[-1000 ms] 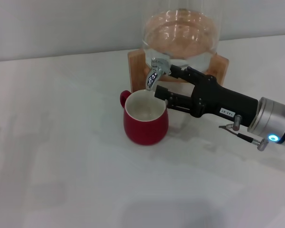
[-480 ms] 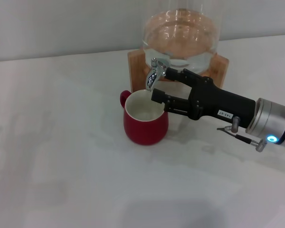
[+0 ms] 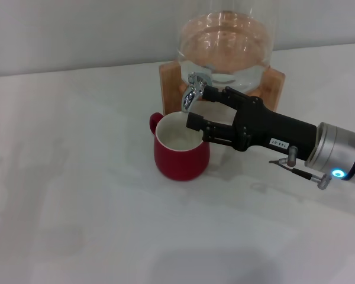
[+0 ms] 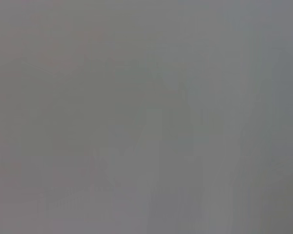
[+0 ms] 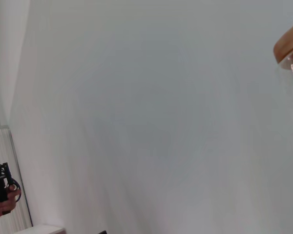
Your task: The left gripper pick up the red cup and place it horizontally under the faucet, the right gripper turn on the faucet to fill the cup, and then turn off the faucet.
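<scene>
Red cup (image 3: 181,151) stands upright on the white surface (image 3: 94,207) just left of centre in the head view, its white mouth directly beneath the downward spout of the faucet (image 3: 193,92), handle turned toward the upper left. That spot makes sense: anything released from the chrome spigot should fall straight into the cup.

Reaching in from the right edge of the frame, the right hand (image 3: 200,109) has its two black fingers spread wide, the upper one up against the faucet body, the lower one hanging over the cup's rim. It looks set to work the lever, though whether water is running cannot be told.

Behind, the glass jar (image 3: 225,44) sits in its wooden stand (image 3: 168,83) at the top centre, holding the spout well above the surface.

The left hand is nowhere in view; its wrist camera shows only flat grey.
</scene>
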`<state>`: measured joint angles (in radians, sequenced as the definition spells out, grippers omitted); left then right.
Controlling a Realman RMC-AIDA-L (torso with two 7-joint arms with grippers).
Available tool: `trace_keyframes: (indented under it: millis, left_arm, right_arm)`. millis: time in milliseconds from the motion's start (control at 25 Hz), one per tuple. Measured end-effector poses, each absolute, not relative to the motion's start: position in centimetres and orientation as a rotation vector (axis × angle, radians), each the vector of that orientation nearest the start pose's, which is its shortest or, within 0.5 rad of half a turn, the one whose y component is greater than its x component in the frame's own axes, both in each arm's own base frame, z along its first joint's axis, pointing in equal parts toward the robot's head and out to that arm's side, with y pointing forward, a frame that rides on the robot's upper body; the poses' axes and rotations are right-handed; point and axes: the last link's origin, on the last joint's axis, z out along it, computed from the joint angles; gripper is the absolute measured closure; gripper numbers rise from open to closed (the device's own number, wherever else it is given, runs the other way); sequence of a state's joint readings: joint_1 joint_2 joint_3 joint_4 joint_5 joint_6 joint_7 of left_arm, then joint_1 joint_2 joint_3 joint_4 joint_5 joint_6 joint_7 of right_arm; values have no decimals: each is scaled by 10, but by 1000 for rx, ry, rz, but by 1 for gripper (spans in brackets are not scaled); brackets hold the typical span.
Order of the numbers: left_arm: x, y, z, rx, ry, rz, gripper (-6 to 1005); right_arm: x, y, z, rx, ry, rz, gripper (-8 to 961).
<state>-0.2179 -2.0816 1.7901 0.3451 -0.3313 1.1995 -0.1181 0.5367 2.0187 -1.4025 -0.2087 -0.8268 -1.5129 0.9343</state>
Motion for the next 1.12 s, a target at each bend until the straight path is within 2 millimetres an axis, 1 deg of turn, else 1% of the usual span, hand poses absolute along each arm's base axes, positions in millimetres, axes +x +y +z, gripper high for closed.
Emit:
trace_keyframes:
  millis: [880,1120]
  left_arm:
    - [-344,295,14,-1486,-463,-701,118]
    - [-345,295,14,-1486,-463,-700,118]
  right_arm:
    - [236,323,-26,-2394,514,1273,80]
    - [244,322,-22,-2358,533,1265,80]
